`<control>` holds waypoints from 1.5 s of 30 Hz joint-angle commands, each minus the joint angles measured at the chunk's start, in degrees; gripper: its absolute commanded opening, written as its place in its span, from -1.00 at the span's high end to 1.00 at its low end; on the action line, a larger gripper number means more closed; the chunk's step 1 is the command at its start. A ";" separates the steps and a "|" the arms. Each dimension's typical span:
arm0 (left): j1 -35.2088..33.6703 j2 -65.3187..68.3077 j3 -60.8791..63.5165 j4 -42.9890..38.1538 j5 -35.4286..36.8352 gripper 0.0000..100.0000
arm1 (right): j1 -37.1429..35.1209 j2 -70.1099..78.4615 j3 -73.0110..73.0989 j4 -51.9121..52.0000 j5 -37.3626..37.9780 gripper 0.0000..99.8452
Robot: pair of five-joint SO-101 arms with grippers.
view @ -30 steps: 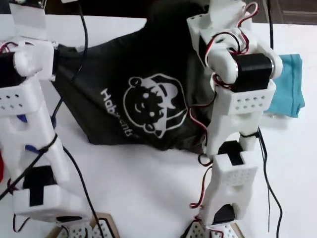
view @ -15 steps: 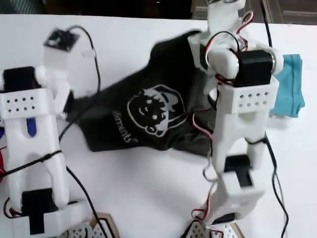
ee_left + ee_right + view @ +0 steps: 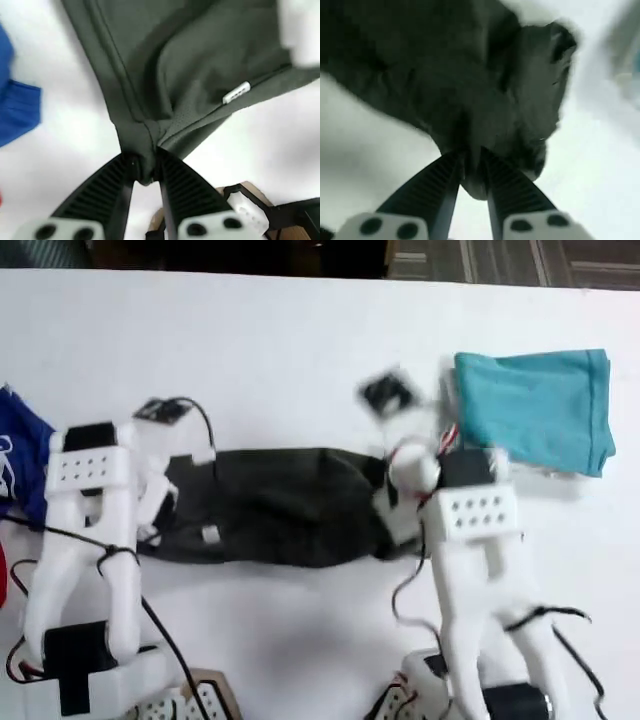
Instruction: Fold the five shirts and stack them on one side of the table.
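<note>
Across the table [image 3: 300,330] we see the dark shirt [image 3: 280,505] lying as a long band. Our left gripper [image 3: 146,162] pinches one end, our right gripper [image 3: 471,157] the other, near the teal shirt [image 3: 535,410].

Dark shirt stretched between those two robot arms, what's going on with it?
The two arms are folding a dark shirt on the white table. The left tool is pinched on one end and the right tool on the other, so the shirt lies as a long folded band between them. A teal shirt sits folded beyond the right arm, and a blue shirt lies at the table's left edge.
</note>
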 commanded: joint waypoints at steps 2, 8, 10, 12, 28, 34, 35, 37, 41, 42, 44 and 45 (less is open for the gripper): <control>0.62 -2.46 4.53 -3.78 -0.62 0.95 | -0.48 -9.10 13.89 -1.27 10.64 0.96; 0.62 -2.46 8.40 -6.86 -0.62 0.95 | -0.75 -17.27 14.68 4.44 17.41 0.96; 0.53 -2.46 8.48 -6.95 -0.62 0.95 | -0.31 -19.47 12.48 8.22 18.73 0.92; 0.35 -2.46 8.48 -6.95 -0.62 0.95 | -0.13 -21.41 8.97 11.91 18.55 0.83; 0.35 -2.46 8.48 -6.95 -0.62 0.95 | 5.58 -5.93 2.55 -14.29 4.13 0.69; 0.26 -2.46 8.48 -6.86 -0.62 0.95 | 6.90 17.54 -6.95 -12.97 -0.35 0.45; 0.26 -2.46 8.48 -6.95 -0.62 0.95 | 6.20 20.62 -9.05 -11.47 -0.35 0.41; 0.26 -2.46 8.48 -6.95 -0.62 0.95 | 4.35 25.89 -12.66 -8.84 -0.35 0.36; 0.26 -2.46 8.48 -6.95 -0.62 0.95 | 1.45 34.15 -17.41 -7.34 -0.88 0.34; 0.26 -2.46 8.48 -6.95 -0.62 0.95 | 1.19 36.00 -18.02 -7.78 -0.88 0.34; 0.26 -2.46 8.48 -6.95 -0.62 0.95 | 1.10 39.78 -19.60 -8.48 -0.88 0.34; 0.26 -2.46 8.48 -6.95 -0.62 0.95 | 1.10 41.63 -20.48 -8.48 -0.88 0.34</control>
